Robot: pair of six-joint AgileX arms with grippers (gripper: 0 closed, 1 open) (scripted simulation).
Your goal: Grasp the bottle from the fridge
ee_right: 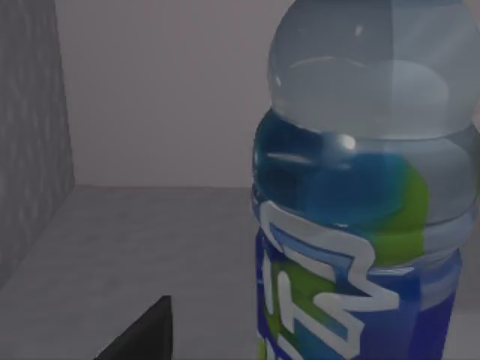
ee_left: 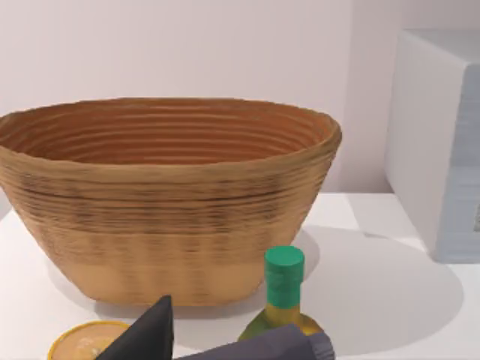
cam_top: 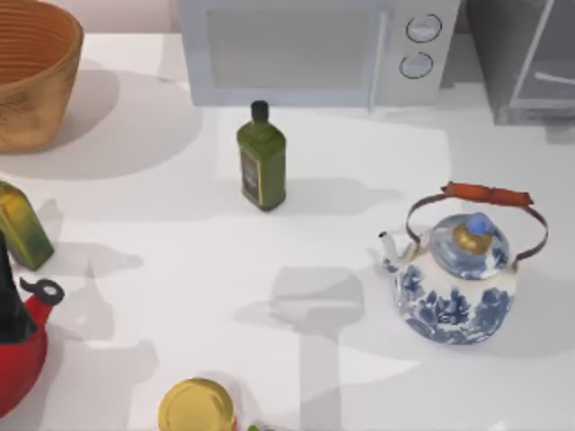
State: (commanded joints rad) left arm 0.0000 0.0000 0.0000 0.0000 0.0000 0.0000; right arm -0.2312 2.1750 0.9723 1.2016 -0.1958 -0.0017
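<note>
Our right wrist view puts the bottle (ee_right: 360,195) very close: translucent, upright, with a blue, green and white label, standing on a grey floor with a grey wall to one side and a pale wall behind, which we take to be the inside of the fridge (ee_right: 30,135). A dark finger (ee_right: 142,334) of our right end effector juts in just beside the bottle; we cannot tell whether that end effector is open, closed or gripping.

The top view gives the fridge (cam_top: 526,63) from outside, a dark grey cabinet at the far right corner of the desk (cam_top: 180,269), next to the white microwave (cam_top: 314,49).

Our left wrist view looks at the woven basket (ee_left: 165,195), whose ribbed inside we see only in part, so its contents stay unknown to us. In front of it stands the yellow-green bottle (ee_left: 283,300) with a green cap, beside a yellow lid (ee_left: 86,343). Dark fingers (ee_left: 154,334) of our left end effector show low in this view; its state we cannot tell.

From above we also see the basket (cam_top: 31,72) at the far left, the dark green bottle (cam_top: 261,160) mid-desk, a blue-and-white kettle (cam_top: 458,283) at right, a red kettle (cam_top: 18,350) at left, and the yellow lid (cam_top: 196,406) at the near edge.
</note>
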